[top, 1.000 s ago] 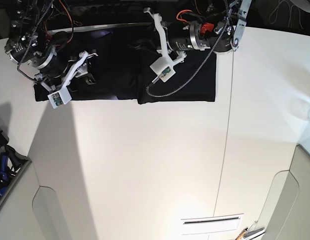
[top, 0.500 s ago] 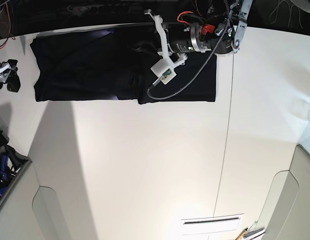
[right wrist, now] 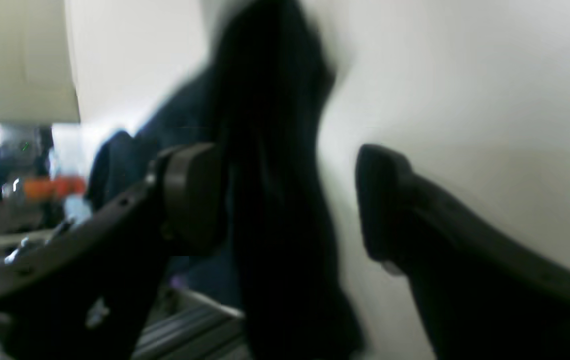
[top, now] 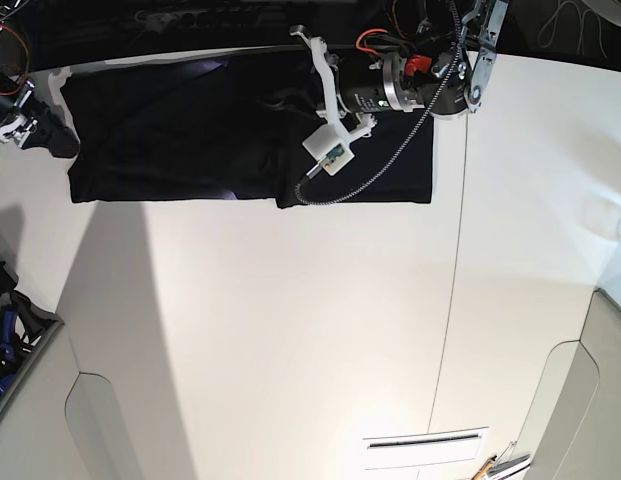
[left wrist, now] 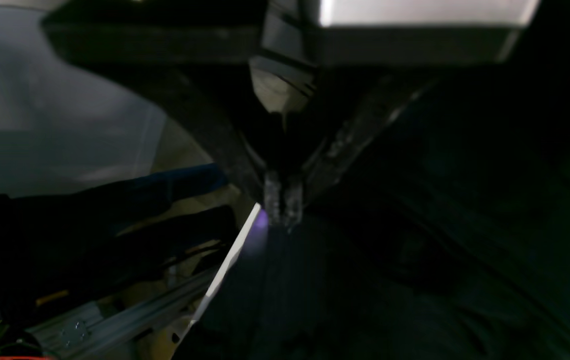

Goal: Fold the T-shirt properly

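Note:
The black T-shirt (top: pixel 170 130) lies spread along the table's far edge, plain side up. My left gripper (top: pixel 285 98) reaches in from the right over its middle. In the left wrist view the left gripper (left wrist: pixel 280 212) has its tips pinched together on the T-shirt (left wrist: pixel 415 250), right by the table's back edge. My right gripper (top: pixel 58 135) sits at the cloth's left edge. In the blurred right wrist view the right gripper (right wrist: pixel 285 200) stands open, with the T-shirt (right wrist: pixel 275 125) showing between its fingers (right wrist: pixel 190 195).
The white table (top: pixel 290 320) stretches towards the front, with a seam (top: pixel 452 300) down its right side. A white slotted plate (top: pixel 425 448) lies near the front edge. Dark clutter (top: pixel 5 320) sits off the left side, and cables and frame rails (left wrist: pixel 115 320) run behind the table.
The right arm left the T-shirt's left part, swung out past the left edge and came back to the cloth's left border with its jaws wider. The left arm hardly moved.

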Motion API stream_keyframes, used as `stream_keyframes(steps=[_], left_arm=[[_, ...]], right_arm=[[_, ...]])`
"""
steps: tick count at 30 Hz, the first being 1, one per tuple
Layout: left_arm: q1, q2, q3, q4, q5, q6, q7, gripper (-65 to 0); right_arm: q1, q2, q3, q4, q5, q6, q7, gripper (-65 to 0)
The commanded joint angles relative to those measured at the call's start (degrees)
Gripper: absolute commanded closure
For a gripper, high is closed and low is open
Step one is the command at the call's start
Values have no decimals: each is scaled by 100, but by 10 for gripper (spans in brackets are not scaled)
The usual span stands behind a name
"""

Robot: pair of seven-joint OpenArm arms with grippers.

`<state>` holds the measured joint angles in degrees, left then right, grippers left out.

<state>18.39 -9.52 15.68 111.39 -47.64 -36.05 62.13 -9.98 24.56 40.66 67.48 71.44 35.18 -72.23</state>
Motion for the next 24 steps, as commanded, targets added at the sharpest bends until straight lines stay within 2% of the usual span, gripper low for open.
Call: stream_keyframes(steps=[1, 6, 11, 12, 13, 16, 17, 20, 24], left_arm=[[-31, 15, 0, 107, -140, -81, -87, 0], [-31, 15, 0, 107, -142, -81, -85, 0], [-28, 13, -2, 188, -140, -81, -57, 0], [-28, 13, -2, 247, -138, -81, -33, 0], [-28, 13, -2, 330, -136, -81, -4, 0], [-15, 7, -4, 634, -17, -81, 118, 0], [-4, -2, -31, 715, 74, -81, 109, 0], [4, -4, -254, 754, 452, -46, 109, 0], [164, -4, -964, 748, 979, 310, -68, 0]], right_arm=[[44, 127, -125, 76, 59, 20, -2, -420], [76, 125, -675, 92, 57, 15, -44, -420], [79, 129, -732, 111, 59, -2, -116, -417], [79, 127, -732, 122, 59, -2, -136, -396], [79, 127, -732, 133, 59, -2, -142, -343], [92, 127, -730, 142, 57, -7, -197, -64], [101, 127, -730, 142, 57, -9, -221, 0], [122, 127, -726, 155, 59, -46, -240, 0], [122, 127, -715, 315, 61, -46, -243, 0]])
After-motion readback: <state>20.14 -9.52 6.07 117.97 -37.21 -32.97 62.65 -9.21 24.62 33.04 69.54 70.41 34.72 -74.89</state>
